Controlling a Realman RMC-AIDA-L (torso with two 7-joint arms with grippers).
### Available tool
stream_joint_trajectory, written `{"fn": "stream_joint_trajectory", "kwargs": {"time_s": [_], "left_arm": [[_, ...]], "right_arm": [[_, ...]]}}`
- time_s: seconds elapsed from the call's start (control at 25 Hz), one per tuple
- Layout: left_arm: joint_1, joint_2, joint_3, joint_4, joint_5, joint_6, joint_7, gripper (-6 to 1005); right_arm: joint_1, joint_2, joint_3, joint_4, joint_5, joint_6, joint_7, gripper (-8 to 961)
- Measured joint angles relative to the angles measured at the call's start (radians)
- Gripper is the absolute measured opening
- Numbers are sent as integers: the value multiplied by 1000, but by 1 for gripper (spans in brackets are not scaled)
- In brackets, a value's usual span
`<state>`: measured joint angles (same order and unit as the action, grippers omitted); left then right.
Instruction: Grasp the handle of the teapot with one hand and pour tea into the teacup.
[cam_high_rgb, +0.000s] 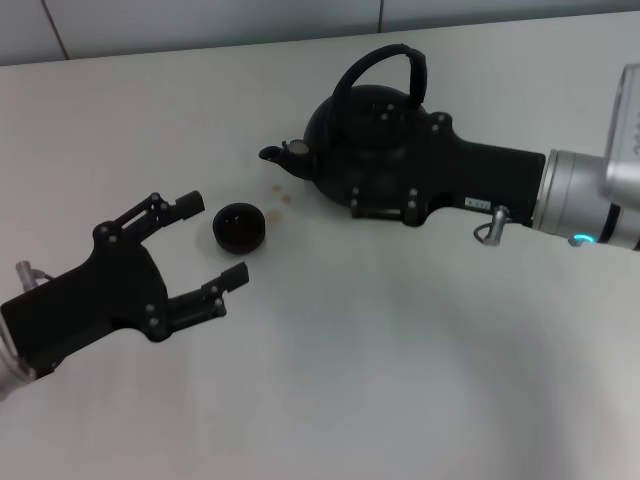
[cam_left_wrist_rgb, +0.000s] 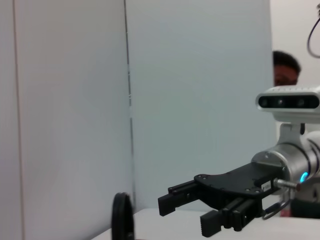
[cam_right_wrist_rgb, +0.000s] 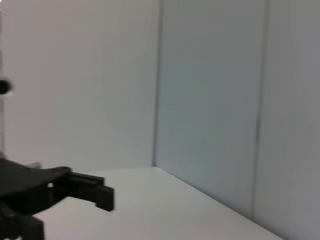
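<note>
Table (cam_high_rgb: 400, 380): white, bare across the lower right of the head view; back wall at top edge.

Right arm enters from the right edge, its black gripper body lying over the teapot (cam_high_rgb: 350, 125) at upper centre. Right gripper (cam_high_rgb: 375, 135): fingers open, not gripping the pot. Handle (cam_high_rgb: 385, 65) arches free above, ungrasped as far as seen. Spout points left toward the teacup (cam_high_rgb: 240, 227), well placed for a pour.

Left gripper (cam_high_rgb: 212, 240), lower left: wide open, holding nothing, fingers just short of the cup, well above the table.

Small brownish spots (cam_high_rgb: 280, 200) between spout and cup.
</note>
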<state>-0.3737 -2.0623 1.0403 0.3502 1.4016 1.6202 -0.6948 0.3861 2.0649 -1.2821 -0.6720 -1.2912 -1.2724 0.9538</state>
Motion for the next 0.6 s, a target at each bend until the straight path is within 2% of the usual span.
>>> {"fn": "stream_joint_trajectory", "kwargs": {"time_s": [0.24, 0.44, 0.6], "left_arm": [[36, 13, 21, 131, 104, 44, -154, 864], [38, 28, 12, 141, 122, 85, -183, 864], [40, 30, 11, 141, 125, 100, -184, 864]], "right_arm": [[-2, -10, 28, -11, -85, -186, -3, 783], [-3, -12, 57, -13, -144, -244, 11, 782], [-17, -9, 69, -13, -184, -269, 32, 782]]}}
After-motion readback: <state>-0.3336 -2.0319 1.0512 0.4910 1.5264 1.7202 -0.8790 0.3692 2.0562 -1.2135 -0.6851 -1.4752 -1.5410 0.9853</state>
